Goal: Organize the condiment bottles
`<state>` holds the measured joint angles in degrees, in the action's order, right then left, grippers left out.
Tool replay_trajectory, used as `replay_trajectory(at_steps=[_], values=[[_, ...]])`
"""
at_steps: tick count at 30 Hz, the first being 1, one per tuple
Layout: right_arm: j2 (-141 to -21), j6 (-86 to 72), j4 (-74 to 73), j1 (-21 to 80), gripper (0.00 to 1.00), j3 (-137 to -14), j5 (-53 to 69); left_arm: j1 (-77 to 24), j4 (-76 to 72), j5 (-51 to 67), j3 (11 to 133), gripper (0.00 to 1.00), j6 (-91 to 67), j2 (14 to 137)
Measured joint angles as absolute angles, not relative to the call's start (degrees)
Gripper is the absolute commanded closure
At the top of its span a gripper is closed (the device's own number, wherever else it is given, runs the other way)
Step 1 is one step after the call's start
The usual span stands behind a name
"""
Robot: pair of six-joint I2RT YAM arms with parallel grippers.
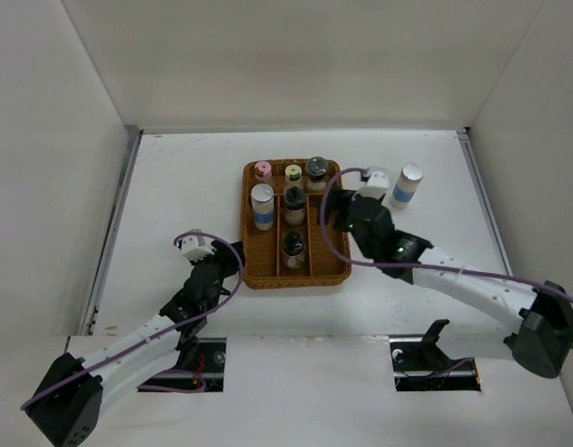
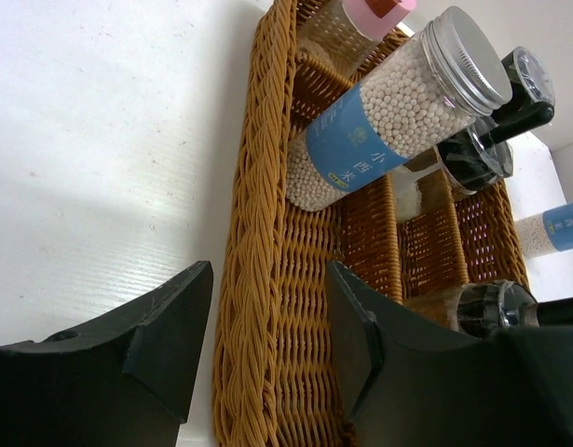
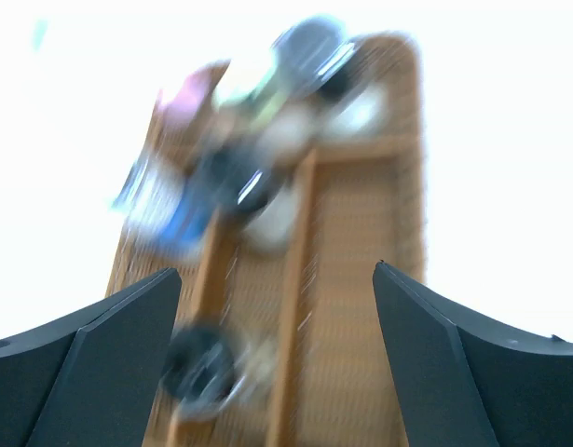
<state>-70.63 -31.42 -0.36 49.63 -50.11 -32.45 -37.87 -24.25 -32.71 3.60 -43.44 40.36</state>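
Condiment bottles [image 1: 262, 207] stand in wicker tray [image 1: 295, 278] on white table [image 1: 174, 186]

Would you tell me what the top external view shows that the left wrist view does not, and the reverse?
Only the top view: the right arm, the yellow-lidded jar and the whole tray. Only the left wrist: the white beads and printed label of the blue-banded bottle, and the left fingers with the tray's left wall between them. Both: the tray, that bottle, the pink-lidded jar and a second blue-banded bottle standing outside the tray.
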Motion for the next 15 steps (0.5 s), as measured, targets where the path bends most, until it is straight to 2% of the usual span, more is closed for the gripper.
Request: replay_trajectory(at_steps=[3,7,11,15], values=[[-66.2,-31.0,0.5,40.9,0.08,-49.2,-33.7,-37.5,-24.3,-32.7,3.6,0.50,-43.4,40.2],[-65.4,-29.4,0.6,27.8,0.03,-49.0,-36.8,-37.5,-24.3,-32.7,3.6,0.50,-43.4,40.3],[-70.8,-26.9,-0.8,18.0,0.00,-51.4,-38.9,-37.5,-24.3,-32.5,3.6,0.49,-43.4,40.3],[-79.0,-24.3,-2.5,14.2,0.00,-56.0,-38.7,-37.5,-24.7,-32.4,3.6,0.49,-43.4,41.1]])
